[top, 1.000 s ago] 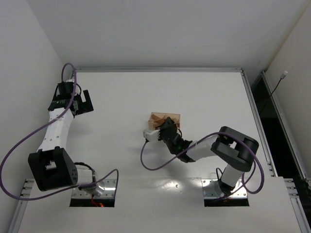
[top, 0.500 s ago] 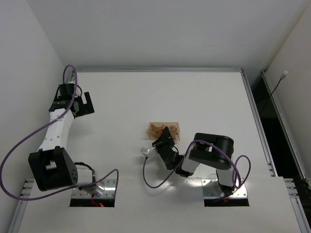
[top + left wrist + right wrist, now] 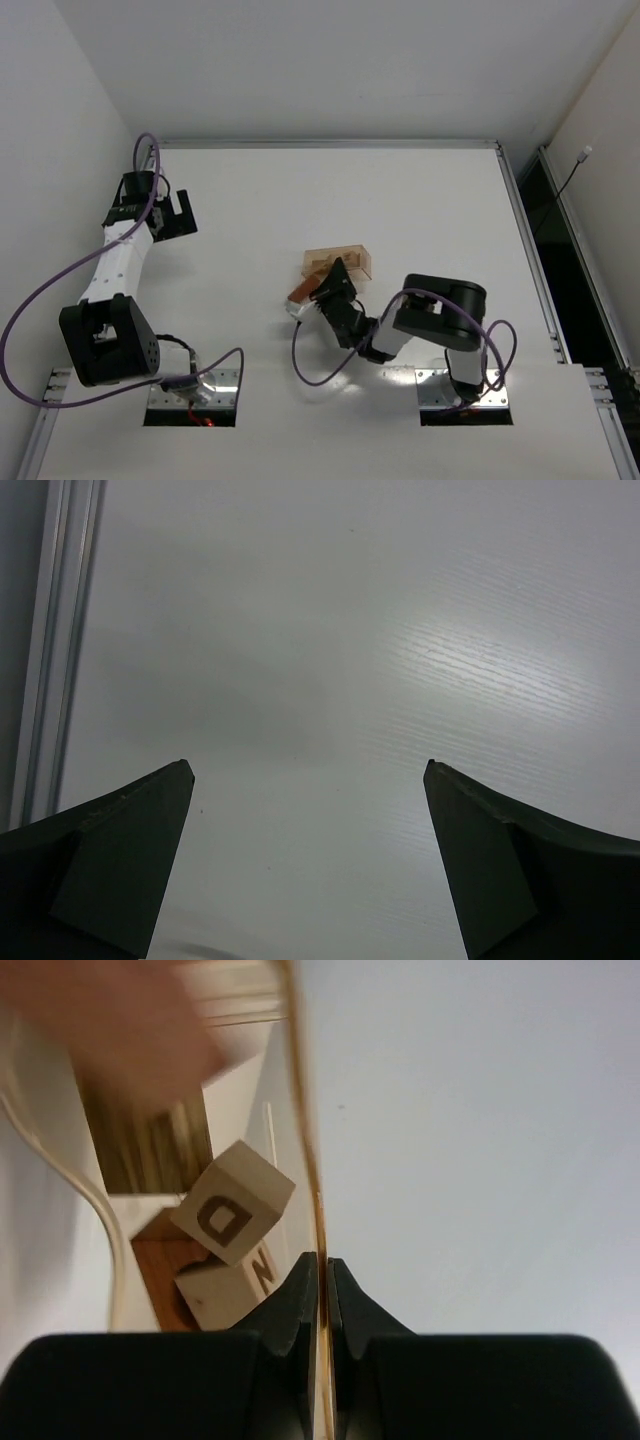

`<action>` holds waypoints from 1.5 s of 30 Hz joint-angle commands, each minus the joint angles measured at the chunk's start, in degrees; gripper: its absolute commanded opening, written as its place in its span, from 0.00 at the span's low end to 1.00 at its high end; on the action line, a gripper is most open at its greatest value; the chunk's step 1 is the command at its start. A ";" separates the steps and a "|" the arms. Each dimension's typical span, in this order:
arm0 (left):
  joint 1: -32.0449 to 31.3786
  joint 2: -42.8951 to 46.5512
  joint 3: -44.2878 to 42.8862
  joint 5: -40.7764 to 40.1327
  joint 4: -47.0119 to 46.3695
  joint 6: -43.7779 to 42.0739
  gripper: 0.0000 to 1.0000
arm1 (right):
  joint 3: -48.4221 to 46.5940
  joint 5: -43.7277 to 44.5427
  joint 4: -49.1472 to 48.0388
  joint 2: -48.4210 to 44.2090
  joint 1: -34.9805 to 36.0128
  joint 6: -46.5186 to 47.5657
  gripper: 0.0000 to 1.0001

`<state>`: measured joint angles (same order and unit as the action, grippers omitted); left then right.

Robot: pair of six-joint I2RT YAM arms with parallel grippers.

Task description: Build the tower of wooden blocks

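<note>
At mid-table, just ahead of the right arm's base, the right gripper [image 3: 322, 1278] is clamped on one thin wall of the translucent tray [image 3: 350, 253], with only that wall between the nearly meeting jaws. In the top view the tray appears raised and tipped.

Step in hand, as judged: tipping or shifting the tray so that the wood blocks [image 3: 232, 1212] come within reach. No tower stands yet.

Inside the tray, just beyond the fingertips and left of the pinched wall:
- a tan cube lettered D [image 3: 225, 1205];
- a second lettered tan cube [image 3: 225, 1285], touching it from below;
- a reddish-brown block [image 3: 155, 1260] beside both;
- a darker grained bar [image 3: 150, 1150] farther in.

A blurred reddish shape at the top of the wrist view cannot be identified.

The left gripper [image 3: 308, 770], jaws spread wide and holding nothing, hangs over the table [image 3: 400, 630] at the far left, well apart from the tray.

Next move, as judged: spill the blocks out, let go of the wall, then pinch one block as the base. Spilled blocks may roll and scatter.
</note>
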<state>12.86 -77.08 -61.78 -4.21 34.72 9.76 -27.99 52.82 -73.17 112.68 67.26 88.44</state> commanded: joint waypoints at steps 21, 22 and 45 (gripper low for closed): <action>0.76 2.37 -0.27 3.24 -0.97 0.26 1.00 | -2.86 2.55 -30.81 -8.96 2.08 4.90 0.00; 0.76 2.37 -0.27 3.24 -0.97 0.26 1.00 | -2.86 1.51 -30.81 -8.97 2.08 4.90 0.00; 0.76 3.69 -0.10 8.24 -0.79 -0.97 1.00 | -42.44 4.45 80.59 -11.53 -11.86 -64.89 0.00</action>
<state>12.86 -75.13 -61.67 2.35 34.65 9.41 -58.76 64.36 -36.58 101.84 59.22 59.35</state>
